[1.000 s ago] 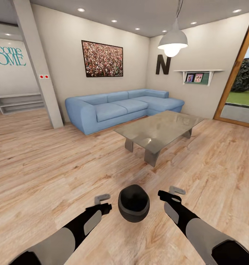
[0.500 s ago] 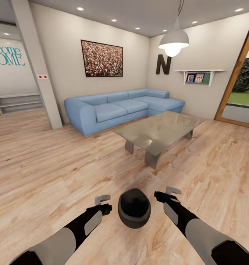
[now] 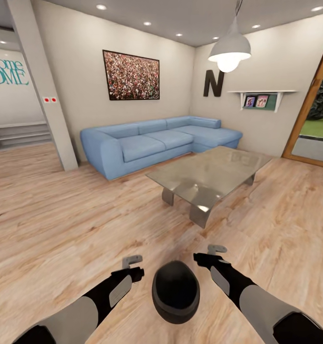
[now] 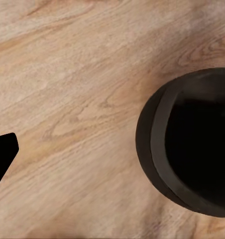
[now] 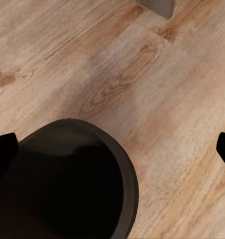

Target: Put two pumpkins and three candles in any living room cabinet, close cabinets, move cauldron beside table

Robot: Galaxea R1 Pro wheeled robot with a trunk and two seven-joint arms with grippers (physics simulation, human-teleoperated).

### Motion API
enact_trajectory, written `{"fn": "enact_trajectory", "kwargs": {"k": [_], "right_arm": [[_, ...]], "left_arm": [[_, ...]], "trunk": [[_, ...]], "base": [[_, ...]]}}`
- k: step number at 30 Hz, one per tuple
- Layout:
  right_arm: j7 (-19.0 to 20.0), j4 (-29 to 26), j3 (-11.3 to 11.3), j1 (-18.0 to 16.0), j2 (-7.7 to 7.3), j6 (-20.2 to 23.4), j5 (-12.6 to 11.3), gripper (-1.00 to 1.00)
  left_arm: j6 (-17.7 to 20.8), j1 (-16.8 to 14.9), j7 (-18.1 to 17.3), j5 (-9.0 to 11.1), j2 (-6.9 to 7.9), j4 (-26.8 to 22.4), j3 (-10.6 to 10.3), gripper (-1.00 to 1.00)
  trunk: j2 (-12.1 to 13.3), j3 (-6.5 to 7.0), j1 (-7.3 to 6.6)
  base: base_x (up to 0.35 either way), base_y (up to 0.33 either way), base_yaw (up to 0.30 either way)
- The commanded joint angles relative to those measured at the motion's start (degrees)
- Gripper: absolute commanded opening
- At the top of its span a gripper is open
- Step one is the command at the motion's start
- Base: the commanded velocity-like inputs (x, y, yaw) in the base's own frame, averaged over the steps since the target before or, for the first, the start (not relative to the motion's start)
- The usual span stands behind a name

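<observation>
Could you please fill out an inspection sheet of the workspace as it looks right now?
Surface: light wood plank floor.
Job's things: round-bellied black cauldron between both arms, short of the glass-topped coffee table.
Clutter: nothing seen.
Grippers: left gripper and right gripper flank the cauldron; whether they touch it or are open is unclear.
Cables: pendant lamp cord only.
Surroundings: blue corner sofa, framed picture, wall shelf.

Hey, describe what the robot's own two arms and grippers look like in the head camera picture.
Both arms have light grey forearm sections near the camera, turning matte black toward the wrists, each with a grey oval panel. The left gripper and right gripper are black, each topped by a small light grey bracket-like piece. No cables or markings are visible.
</observation>
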Motion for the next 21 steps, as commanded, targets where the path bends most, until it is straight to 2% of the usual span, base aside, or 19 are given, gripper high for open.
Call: {"fn": "enact_trajectory", "kwargs": {"k": [1,5,11,21], "right_arm": [[-0.21,0.09,0.83,-0.02,-0.05,0.41,-0.19,1.00],[0.12,0.41,1.43,-0.02,-0.03,2.15,0.02,1.00],[0.25,0.51,1.62,-0.02,0.25,7.74,0.08,1.00],[0.18,0.42,1.49,-0.03,0.30,12.99,0.22,1.00]], "left_arm": [[0.15,-0.05,0.43,0.37,0.05,0.06,-0.45,1.00],[0.10,-0.05,0.39,0.26,-0.01,1.78,-0.59,1.00],[0.10,-0.05,0.37,0.20,-0.68,2.77,-0.90,1.00],[0.34,-0.05,0.33,0.17,-1.54,2.88,-0.98,1.00]], "trunk": [[-0.02,-0.06,0.03],[-0.02,-0.06,0.03],[-0.02,-0.06,0.03],[-0.02,-0.06,0.03]], "base": [[0.333,0.000,0.000],[0.333,0.000,0.000],[0.333,-0.037,0.000],[0.318,-0.138,0.000]]}}
